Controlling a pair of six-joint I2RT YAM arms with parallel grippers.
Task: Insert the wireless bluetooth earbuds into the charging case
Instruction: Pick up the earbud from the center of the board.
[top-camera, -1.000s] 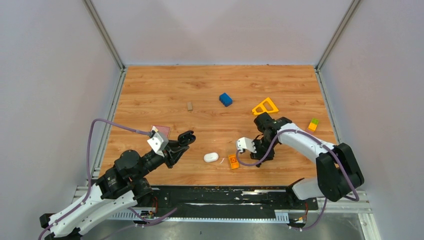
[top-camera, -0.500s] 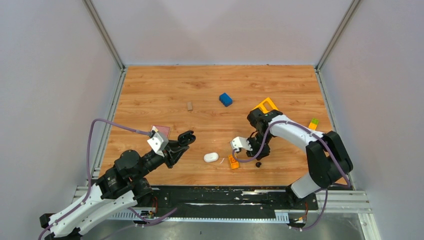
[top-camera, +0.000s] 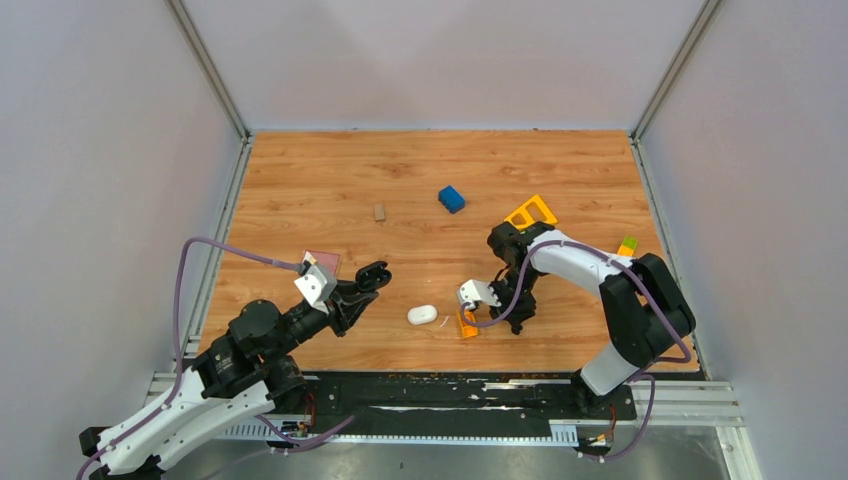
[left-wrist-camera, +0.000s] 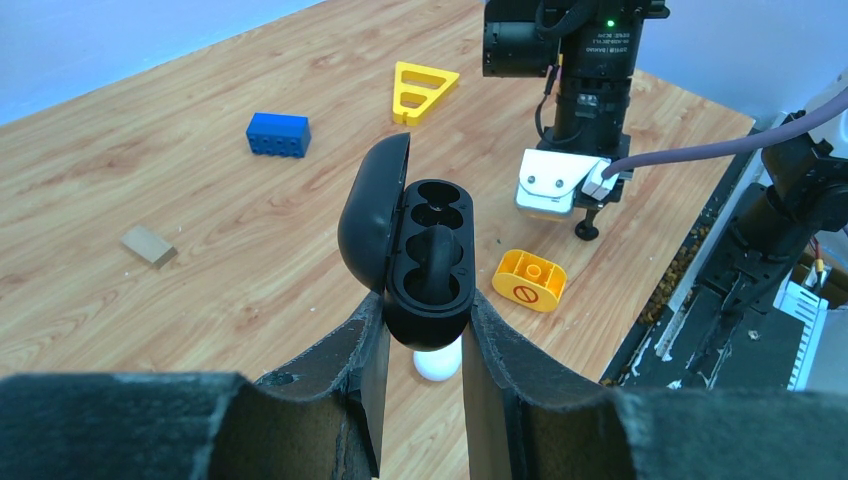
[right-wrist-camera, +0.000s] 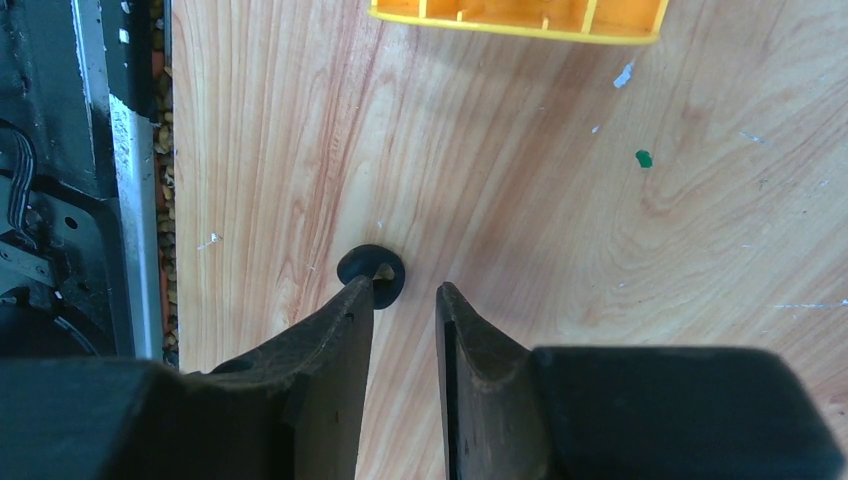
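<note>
**Case is up in the left fingers, one bud loose by the right fingers**

Your left fingers (left-wrist-camera: 335, 375) are clamped on the charging case (left-wrist-camera: 432, 250) from both sides. They hold it up off the bench (top-camera: 330, 170) at the near left. It's a black case with the lid hinged open and both wells facing the wrist camera. The lower well looks filled with something dark, but I can't tell if that's a bud.

Your right fingers (right-wrist-camera: 320, 350) point straight down at the bench, near and a bit right of centre. They stand narrowly apart with nothing between them. One earbud (right-wrist-camera: 371, 275), small, round and black, lies on the wood right at the tip of one finger. It's touching that tip or as good as, and it sits outside the gap.

The orange block (top-camera: 466, 323) sits just left of the right fingers. A white oval thing (top-camera: 421, 314) lies on the bench left of that, between your two arms, and in the left wrist view it shows right under the held case. Farther back you've got a blue block (top-camera: 451, 198) and a small wooden block (top-camera: 379, 211), both well apart from both arms, and a yellow triangle right by the right arm.
</note>
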